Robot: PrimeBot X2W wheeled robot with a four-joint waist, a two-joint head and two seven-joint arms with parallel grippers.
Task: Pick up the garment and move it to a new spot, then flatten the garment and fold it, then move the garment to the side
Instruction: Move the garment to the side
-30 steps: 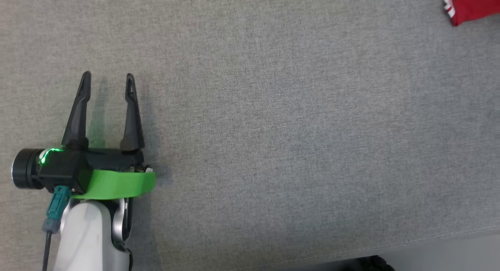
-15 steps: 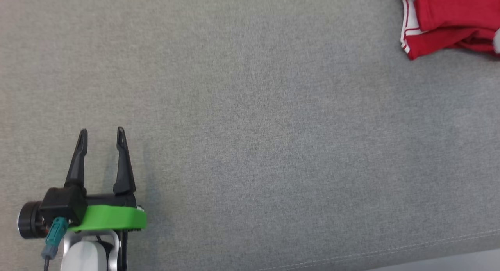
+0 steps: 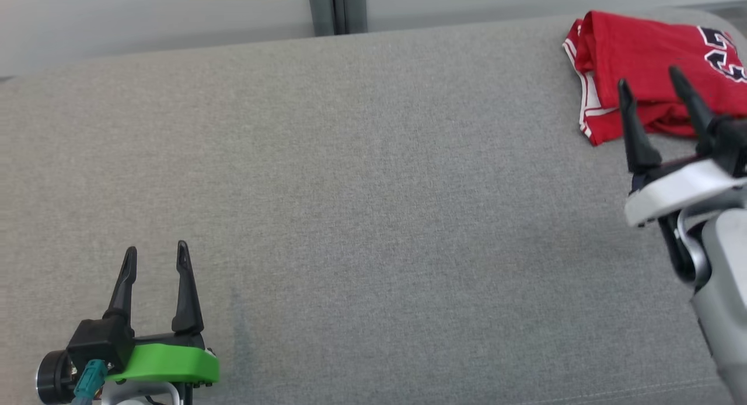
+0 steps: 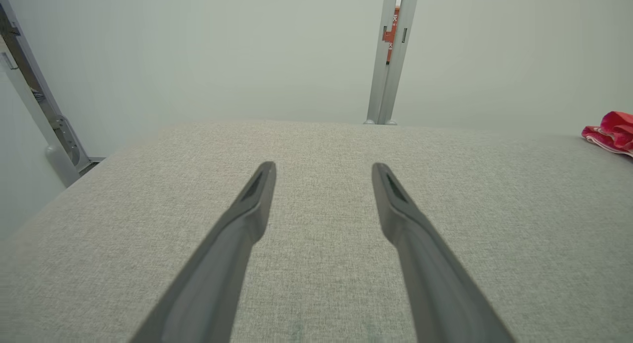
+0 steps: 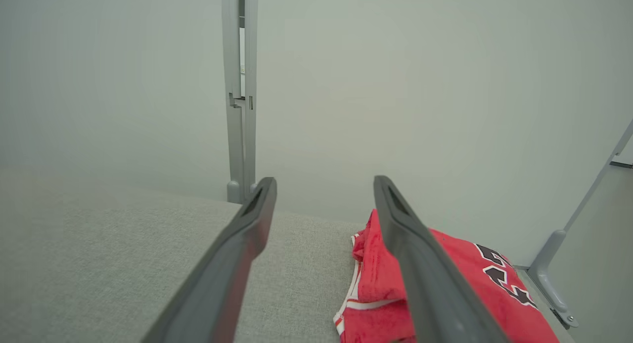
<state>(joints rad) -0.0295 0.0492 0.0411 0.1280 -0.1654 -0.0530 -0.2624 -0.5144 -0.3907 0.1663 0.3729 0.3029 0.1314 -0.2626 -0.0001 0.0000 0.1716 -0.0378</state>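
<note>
While both our grippers hang over grey woven cloth surface (image 3: 373, 189), we note: left gripper (image 3: 156, 247) fingers long, dark, tapered, spread apart, bare weave between them. Right gripper (image 3: 649, 78) fingers likewise apart, clamped on nothing. Red garment (image 3: 642, 49), soft fabric, white trim, dark numeral print, lies bunched in loose folds just beyond right fingertips, well apart from left fingers, off to their right.

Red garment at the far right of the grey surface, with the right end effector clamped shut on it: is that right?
No. The red garment does lie at the far right of the grey surface, but the right end effector is open, gripping nothing; the right wrist view shows its fingers spread apart.
</note>
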